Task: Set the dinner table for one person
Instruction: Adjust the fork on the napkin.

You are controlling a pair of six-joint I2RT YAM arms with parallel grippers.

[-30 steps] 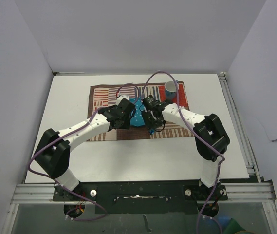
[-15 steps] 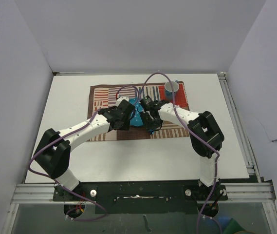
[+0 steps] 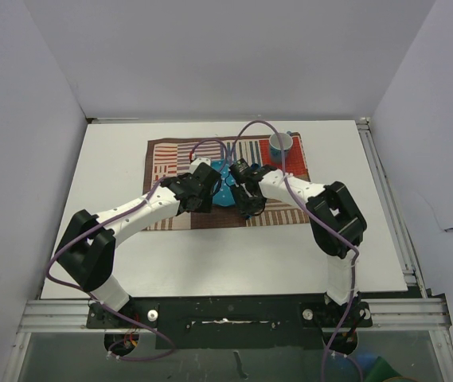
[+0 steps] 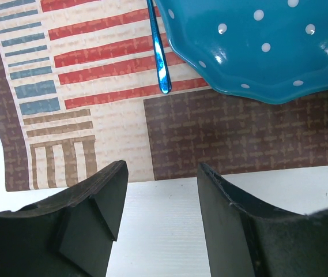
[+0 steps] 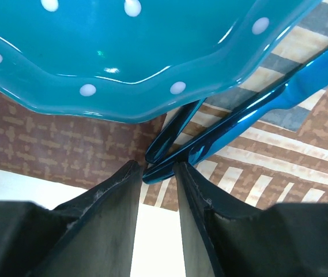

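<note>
Here's what's new over the last second. Our right arm (image 3: 333,216) has swung its elbow in toward the middle, and the right gripper (image 5: 157,168) has dropped down beside the right rim of the teal scalloped plate with white dots (image 5: 123,52). The left side hasn't budged.

The right jaws are squeezed to a slim gap with the handle ends of two shiny blue metal utensils (image 5: 233,127) in it, not yet pinched. The left gripper (image 4: 161,173) hangs over the near edge of the striped red-brown-blue patchwork cloth mat (image 4: 83,86), jaws spread wide and holding nothing.

Our guess is that this is the last cutlery getting lined up. A slim blue utensil (image 4: 159,57) already lies left of the plate, and a small blue-and-white cup (image 3: 280,144) sits at the mat's far right corner.

The big white flat dinner table (image 3: 107,175) fills the floor of the cell, with the mat on its far middle part. There are aluminium rails (image 3: 385,191) along its right and near edges and plain pale walls (image 3: 226,56) on three sides.
</note>
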